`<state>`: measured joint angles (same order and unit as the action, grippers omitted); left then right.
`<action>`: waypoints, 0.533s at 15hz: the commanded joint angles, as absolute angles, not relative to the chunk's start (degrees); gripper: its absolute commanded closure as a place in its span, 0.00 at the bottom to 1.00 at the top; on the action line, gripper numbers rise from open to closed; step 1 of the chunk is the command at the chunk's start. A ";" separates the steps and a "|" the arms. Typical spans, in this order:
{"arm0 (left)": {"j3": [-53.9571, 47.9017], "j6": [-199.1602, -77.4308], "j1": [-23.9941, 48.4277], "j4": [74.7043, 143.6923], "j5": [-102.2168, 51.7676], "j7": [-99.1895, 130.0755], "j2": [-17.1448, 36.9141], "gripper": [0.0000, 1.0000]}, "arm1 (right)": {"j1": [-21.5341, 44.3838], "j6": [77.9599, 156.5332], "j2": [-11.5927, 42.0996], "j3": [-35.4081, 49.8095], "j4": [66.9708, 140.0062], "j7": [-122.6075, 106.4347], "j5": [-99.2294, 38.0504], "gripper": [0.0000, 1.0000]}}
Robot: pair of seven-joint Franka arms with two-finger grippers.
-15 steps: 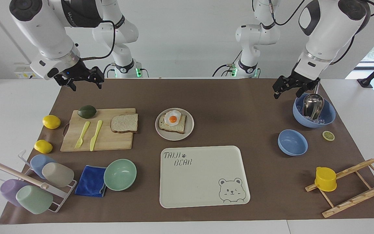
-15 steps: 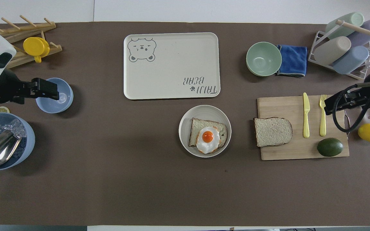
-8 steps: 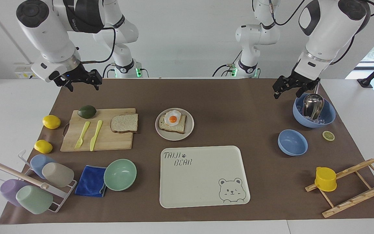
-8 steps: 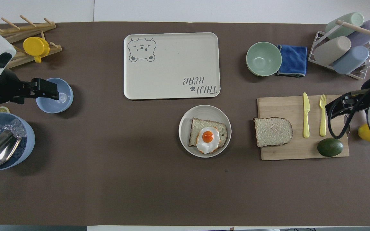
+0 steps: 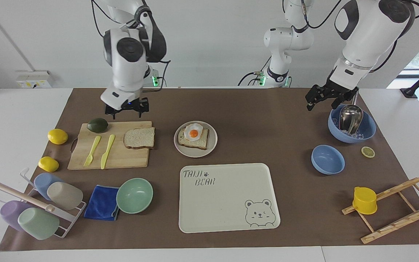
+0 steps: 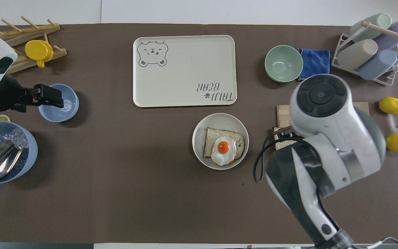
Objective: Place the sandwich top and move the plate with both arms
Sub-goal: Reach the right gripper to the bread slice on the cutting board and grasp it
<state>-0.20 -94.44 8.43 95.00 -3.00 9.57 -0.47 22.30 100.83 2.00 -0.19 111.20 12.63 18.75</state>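
from overhead my own right arm (image 6: 323, 145) hides most of the sandwich top (image 5: 139, 137); the facing view shows it whole on the cutting board (image 5: 118, 156), beside the plate (image 5: 212, 145). my right gripper (image 5: 126, 108) hangs above the board's robot-side edge, my left gripper (image 5: 326, 95) waits by the scoop bowl (image 5: 367, 133); both are open.

Light brown sandwich top (image 5: 139, 137); grey-beige plate (image 5: 212, 143), pale rim; cream bear-print tray (image 5: 227, 203).
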 commanded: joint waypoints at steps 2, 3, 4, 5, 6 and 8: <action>-0.35 -94.04 7.82 95.80 -2.99 8.79 -1.23 0.00 | 21.02 109.14 7.64 -0.53 112.23 17.84 21.53 0.00; -0.35 -94.04 7.82 95.80 -2.99 8.79 -1.23 0.00 | 20.22 109.77 9.13 -0.53 112.15 17.93 21.79 0.00; -0.35 -94.04 7.82 95.80 -2.99 8.79 -1.23 0.00 | 21.17 109.69 10.62 -0.53 112.15 18.54 23.54 0.00; -0.44 -94.04 7.82 95.80 -2.99 8.79 -1.23 0.00 | 22.83 109.34 11.68 -0.53 112.32 20.20 25.56 0.00; -0.35 -94.04 7.82 95.80 -2.99 8.79 -1.23 0.00 | 23.03 109.07 12.04 -0.53 112.41 22.65 25.92 0.00; -0.44 -94.04 7.82 95.80 -2.99 8.79 -1.23 0.00 | 22.59 109.60 12.39 -0.53 112.50 24.43 24.97 0.00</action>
